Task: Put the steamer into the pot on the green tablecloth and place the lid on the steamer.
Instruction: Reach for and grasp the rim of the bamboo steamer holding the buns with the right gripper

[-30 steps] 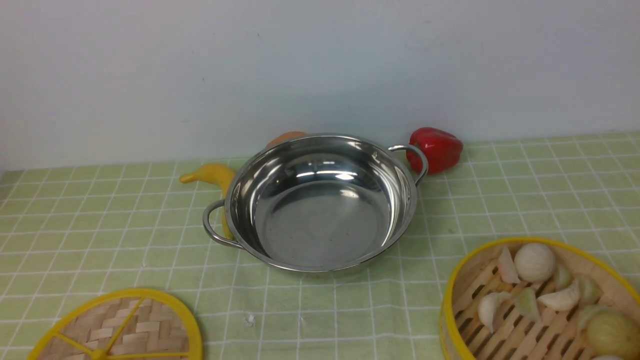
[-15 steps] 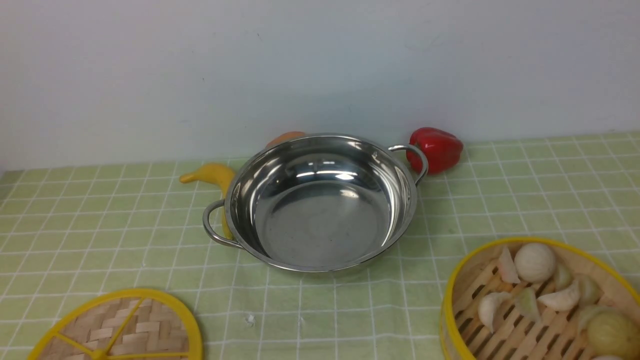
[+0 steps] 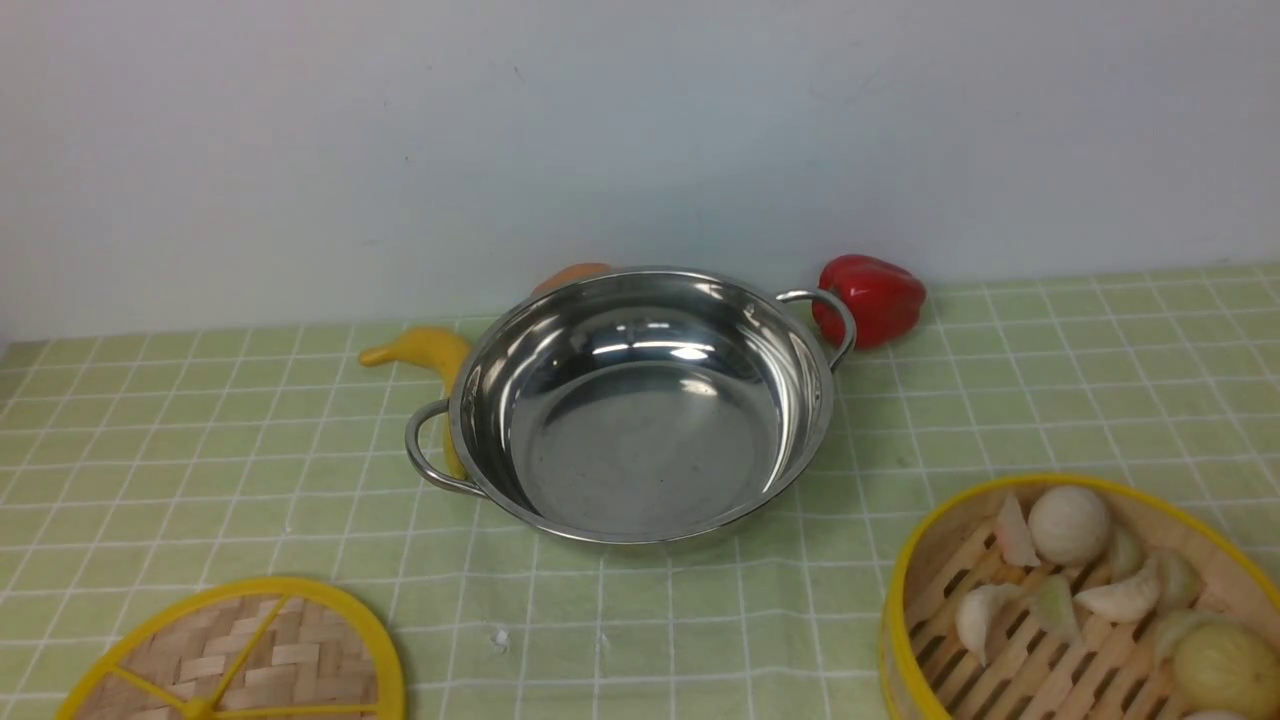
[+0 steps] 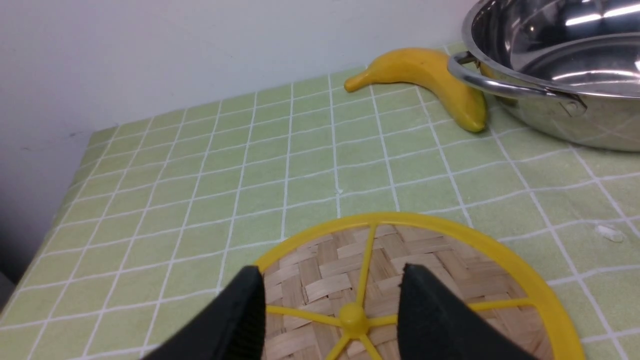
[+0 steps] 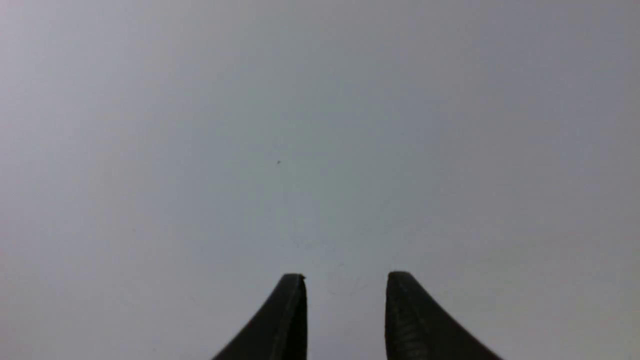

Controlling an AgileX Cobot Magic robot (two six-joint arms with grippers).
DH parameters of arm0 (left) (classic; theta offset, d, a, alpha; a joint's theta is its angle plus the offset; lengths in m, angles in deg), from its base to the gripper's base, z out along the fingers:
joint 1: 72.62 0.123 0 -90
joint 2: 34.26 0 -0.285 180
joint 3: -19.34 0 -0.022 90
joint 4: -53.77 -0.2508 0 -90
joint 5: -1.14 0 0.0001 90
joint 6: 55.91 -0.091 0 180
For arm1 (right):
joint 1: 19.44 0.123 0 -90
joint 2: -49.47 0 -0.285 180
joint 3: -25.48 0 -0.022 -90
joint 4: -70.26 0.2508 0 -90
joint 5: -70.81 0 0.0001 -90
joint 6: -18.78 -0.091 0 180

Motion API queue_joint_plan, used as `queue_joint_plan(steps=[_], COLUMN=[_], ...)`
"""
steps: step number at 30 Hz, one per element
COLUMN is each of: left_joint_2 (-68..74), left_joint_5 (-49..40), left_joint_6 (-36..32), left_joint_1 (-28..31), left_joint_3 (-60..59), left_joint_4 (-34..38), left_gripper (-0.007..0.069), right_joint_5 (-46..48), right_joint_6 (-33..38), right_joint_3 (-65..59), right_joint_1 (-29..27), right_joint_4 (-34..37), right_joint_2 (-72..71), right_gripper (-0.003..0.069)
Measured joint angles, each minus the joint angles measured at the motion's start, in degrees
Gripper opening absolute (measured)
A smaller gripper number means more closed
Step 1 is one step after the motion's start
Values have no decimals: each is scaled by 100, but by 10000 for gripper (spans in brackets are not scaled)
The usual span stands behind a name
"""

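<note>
Green tablecloth [image 3: 200, 450] bears pot [image 3: 640, 420], handles [image 3: 422, 455] near-left to far-right.

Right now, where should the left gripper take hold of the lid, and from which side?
Take the lid by its centre knob, coming straight down from above. It lies flat on the cloth, so the rim probably leaves little to get under, while the knob looks raised. The left gripper is open, still well above and short of the knob.
</note>
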Motion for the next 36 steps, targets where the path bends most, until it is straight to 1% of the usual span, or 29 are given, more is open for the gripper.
queue_joint_plan(steps=[3,4,6,8,9,11,13,14,15,16,17,18,19,20,21,22,25,26,30,31,32,33,36], left_joint_2=[0,0,0,0,0,0,0,0,0,0,0,0,0,0,0,0,0,0,0,0,0,0,0], left_joint_5=[0,0,0,0,0,0,0,0,0,0,0,0,0,0,0,0,0,0,0,0,0,0,0], left_joint_6=[0,0,0,0,0,0,0,0,0,0,0,0,0,0,0,0,0,0,0,0,0,0,0], left_joint_1=[0,0,0,0,0,0,0,0,0,0,0,0,0,0,0,0,0,0,0,0,0,0,0], left_joint_3=[0,0,0,0,0,0,0,0,0,0,0,0,0,0,0,0,0,0,0,0,0,0,0], left_joint_4=[0,0,0,0,0,0,0,0,0,0,0,0,0,0,0,0,0,0,0,0,0,0,0], left_gripper=[344,344,344,344,344,344,344,344,344,344,344,344,344,344,344,344,344,344,344,344,344,344,344], right_joint_5=[-129,-143,-275,-259,-50,439,1145,1145,1972,2329,2329,3177,3488,3635,4153,4450,4816,4877,4870,4870,4875,4898,4922], right_joint_6=[-29,-37,-47,-47,22,208,605,605,1219,1514,1514,2282,2581,2726,3218,3661,4527,4939,5919,5960,6218,6386,6704], right_joint_3=[25,25,32,56,134,294,594,594,995,1169,1169,1618,1788,1869,2157,2322,2535,2589,2621,2621,2621,2621,2621], right_joint_1=[0,0,0,0,0,0,0,0,0,0,0,0,0,0,0,0,0,0,0,0,0,0,0], right_joint_4=[417,451,906,1083,1308,1443,1547,1543,1615,1654,1654,1755,1811,1840,1968,2144,2561,2836,3854,3899,4147,4239,4211], right_joint_2=[0,0,0,0,-9,-3,114,136,411,611,611,1097,1313,1369,1827,2239,2943,3232,4331,4331,4744,4995,5634], right_gripper=[242,242,242,242,242,242,242,242,242,242,242,242,242,242,242,242,242,242,242,242,242,242,242])
